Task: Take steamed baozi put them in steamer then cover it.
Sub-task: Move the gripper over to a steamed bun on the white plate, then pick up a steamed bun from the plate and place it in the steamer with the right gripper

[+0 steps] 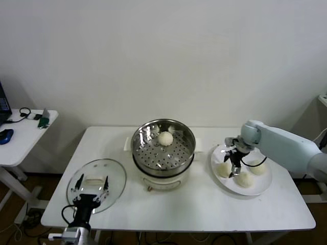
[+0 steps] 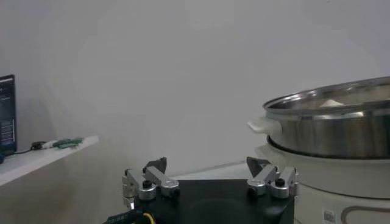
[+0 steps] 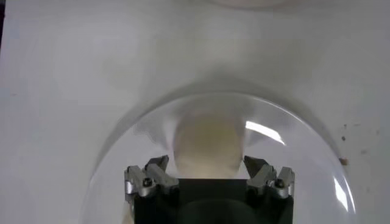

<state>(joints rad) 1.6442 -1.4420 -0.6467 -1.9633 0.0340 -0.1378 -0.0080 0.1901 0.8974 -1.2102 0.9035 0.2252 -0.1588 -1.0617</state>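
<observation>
Your right end effector [image 1: 235,168] hangs over the flat white plate [image 1: 258,189] on the right side of the desk [image 1: 204,204], its dark fingers spread wide and pointing down among the steamed baozi. Three of them lie on the plate: one smooth cream dome to the left of the fingers [image 1: 224,169], one nearer the front rim [image 1: 244,179], and one further right [image 1: 257,167]. In the right wrist view you look straight down between the parted metal fingertips onto a pale rounded bun [image 3: 207,146] sitting on the glossy plate [image 3: 122,152]; nothing is gripped.

The fourth bun [image 1: 165,138] sits inside the steamer [image 1: 163,153], toward the back of the perforated tray. The steamer is a round, shiny stainless-steel pot on a white base at the middle of the desk, its inner wall mirroring the holes of the tray.

The cover [image 1: 118,176], a round clear glass lid with a metal rim and a white bar handle, lies flat at the front left of the desk, well apart from the pot. Your left end effector [image 1: 92,185] is held level, well above it, fingers wide apart and holding nothing; in its wrist view the steamer [image 2: 341,131] shows side on, steel band above white base.

A second white desk [image 1: 25,135] with small items stands further left.
</observation>
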